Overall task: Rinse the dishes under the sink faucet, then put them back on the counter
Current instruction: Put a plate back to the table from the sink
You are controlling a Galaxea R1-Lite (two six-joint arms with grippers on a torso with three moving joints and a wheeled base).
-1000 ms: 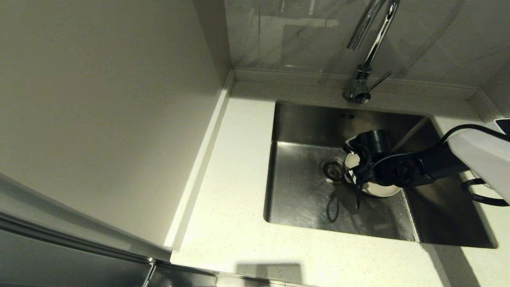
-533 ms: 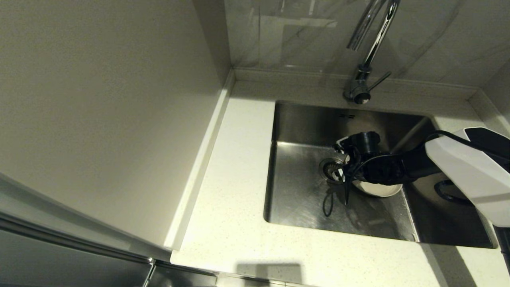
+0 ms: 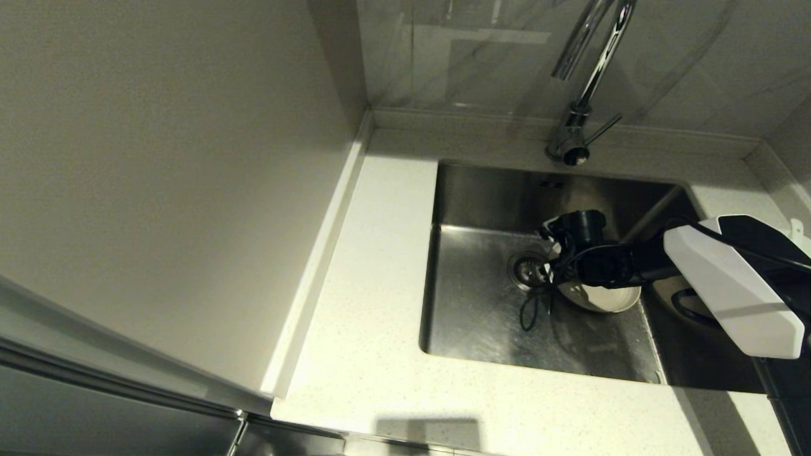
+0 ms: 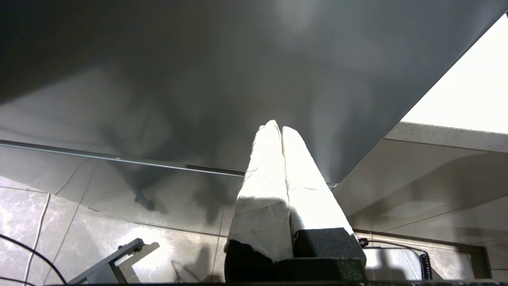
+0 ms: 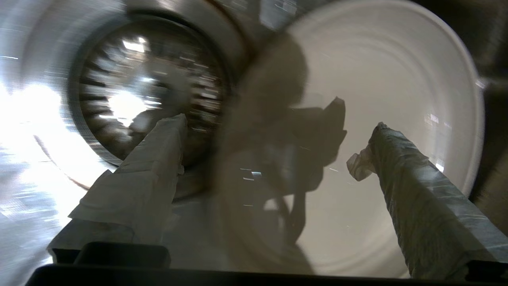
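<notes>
A white plate point(image 3: 600, 298) lies on the floor of the steel sink point(image 3: 481, 323), just right of the drain strainer point(image 3: 528, 270). My right gripper point(image 3: 556, 273) points down over the plate's left rim. In the right wrist view it stands open point(image 5: 276, 127), with one finger over the strainer point(image 5: 147, 91) and the other over the inside of the plate point(image 5: 377, 79); nothing is gripped. The chrome faucet point(image 3: 586, 82) rises behind the sink, and no water shows. My left gripper point(image 4: 276, 127) is shut and empty, parked low in front of a grey cabinet face.
The speckled counter point(image 3: 374, 285) runs left of and in front of the sink, with a wall panel on its left and a low raised edge at the back. A black cable point(image 3: 529, 313) dangles from my right wrist over the sink floor.
My right arm has reached further into the sink, and the gripper has shifted left toward the drain and lower over the plate's rim. The plate has stayed put.
</notes>
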